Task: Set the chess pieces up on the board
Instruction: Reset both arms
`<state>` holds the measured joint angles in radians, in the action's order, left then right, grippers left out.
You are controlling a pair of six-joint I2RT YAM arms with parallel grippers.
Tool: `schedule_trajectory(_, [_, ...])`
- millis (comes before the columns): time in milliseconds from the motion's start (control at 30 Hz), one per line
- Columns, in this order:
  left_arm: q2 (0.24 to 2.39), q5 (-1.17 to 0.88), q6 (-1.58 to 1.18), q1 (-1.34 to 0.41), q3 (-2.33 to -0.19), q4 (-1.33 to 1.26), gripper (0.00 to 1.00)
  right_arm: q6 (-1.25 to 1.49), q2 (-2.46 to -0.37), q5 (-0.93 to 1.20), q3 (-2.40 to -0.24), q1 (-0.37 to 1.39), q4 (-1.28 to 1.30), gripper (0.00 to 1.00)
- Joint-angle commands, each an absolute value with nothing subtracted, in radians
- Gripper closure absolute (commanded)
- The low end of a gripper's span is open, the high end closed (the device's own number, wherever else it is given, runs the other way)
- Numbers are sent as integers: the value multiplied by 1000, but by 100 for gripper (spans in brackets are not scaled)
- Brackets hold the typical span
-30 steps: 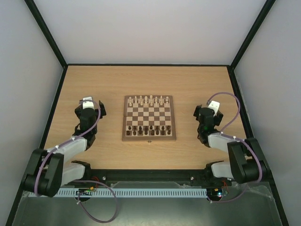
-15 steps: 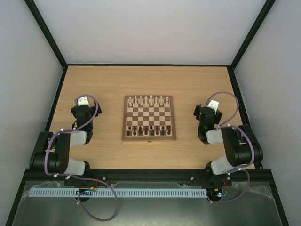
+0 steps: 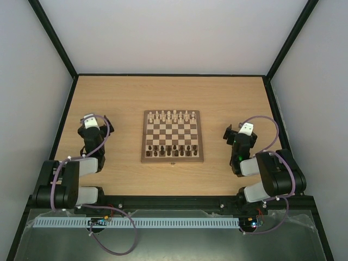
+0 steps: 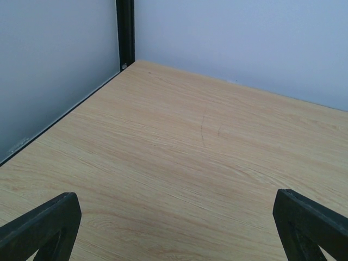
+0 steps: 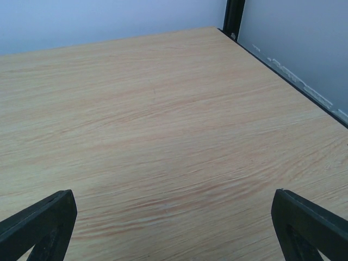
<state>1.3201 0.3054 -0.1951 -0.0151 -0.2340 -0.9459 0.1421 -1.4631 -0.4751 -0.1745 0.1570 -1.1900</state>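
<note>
The chessboard [image 3: 173, 134] lies in the middle of the table. Pale cream pieces [image 3: 173, 115] stand along its far rows and dark brown pieces [image 3: 173, 148] along its near rows. My left gripper [image 3: 90, 120] is to the left of the board, well clear of it, open and empty. My right gripper [image 3: 239, 132] is to the right of the board, also open and empty. In the left wrist view the fingertips [image 4: 41, 225] stand wide apart over bare wood. The right wrist view shows its fingertips [image 5: 310, 223] wide apart over bare wood too. The board is out of both wrist views.
The wooden table [image 3: 174, 92] has black frame rails and pale walls on the left [image 3: 65, 114], right [image 3: 274, 109] and back. A black corner post shows in the left wrist view [image 4: 125, 32] and in the right wrist view [image 5: 234, 16].
Both arms have shifted only slightly. The left gripper moved left and a little nearer; the right gripper moved slightly nearer. The pieces and board have not moved.
</note>
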Motion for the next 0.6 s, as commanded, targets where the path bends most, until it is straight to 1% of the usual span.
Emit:
schedule_trajectory(0, [1358,286,-213,15,-280,-985,1,157,-1449,-505,-158,150,-1326,1])
schedule_trajectory(100, [1385,293,-215,32,-301,-985,1,148,-1446,-489,-112,150,-1400,1])
schedule_trajectory(167, [1420,308,-211,41,-262,-1111,0,137,-1457,-464,-81,150,-1462,1])
schedule_trajectory(200, [1425,317,-215,35,-280,-1058,0,133,-1473,-455,-67,150,-1501,1])
schedule_trajectory(267, [1430,324,-214,32,-295,-1047,0,118,-1516,-443,-78,150,-1536,1])
schedule_trajectory(333, [1430,326,-212,29,-294,-1050,1,115,-1502,-406,-131,149,-1404,2])
schedule_trajectory(367, [1427,329,-206,25,-275,-1077,0,109,-1517,-406,-140,148,-1421,2])
schedule_trajectory(433, [1430,330,-174,1,-226,-1171,1,119,-1510,-398,-155,144,-1373,1])
schedule_trajectory(500, [1466,253,-135,-1,-216,-1242,1,127,-1520,-392,-182,130,-1334,2])
schedule_trajectory(567, [1506,215,-106,-8,-283,-1157,1,135,-1517,-371,-188,119,-1323,1])
